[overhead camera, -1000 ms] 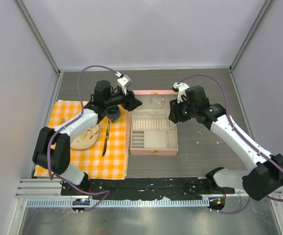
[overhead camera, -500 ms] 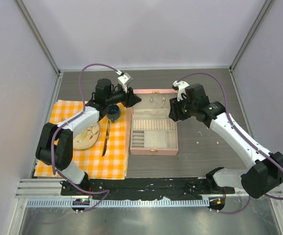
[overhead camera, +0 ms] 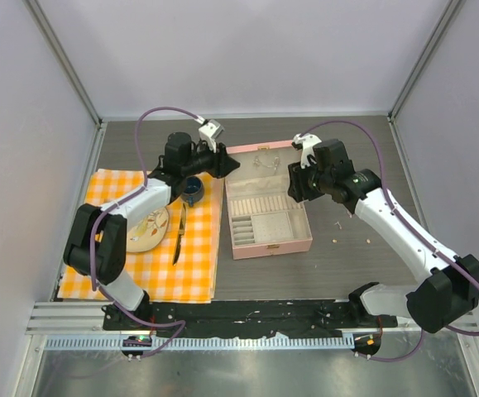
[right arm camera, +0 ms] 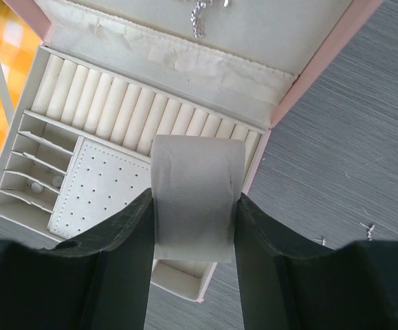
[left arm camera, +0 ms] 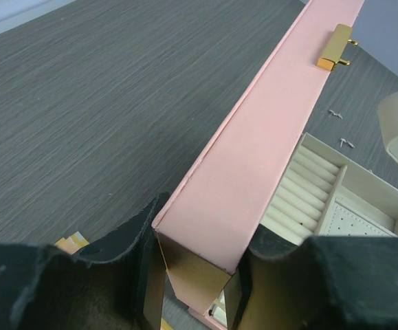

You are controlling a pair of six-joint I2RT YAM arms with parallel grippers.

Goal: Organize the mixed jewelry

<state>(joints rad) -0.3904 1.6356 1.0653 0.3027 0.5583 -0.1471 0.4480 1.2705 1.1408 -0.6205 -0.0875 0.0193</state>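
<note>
Jewelry (overhead camera: 335,240) lies loose at the box's (overhead camera: 276,246) three o'clock. Your left gripper (left arm camera: 199,240) pinches the lid (left arm camera: 267,158) corner (likely steadying it); your right gripper (right arm camera: 195,206) grips a roll (right arm camera: 197,165).

No legible text, label or number (any view)

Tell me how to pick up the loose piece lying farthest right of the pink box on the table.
Probably pinch that piece across its whole body, straight down from above: it is tiny and lies flat on the table, leaving no side to slip under. The right gripper is nearest, but holds a pale roll.
</note>
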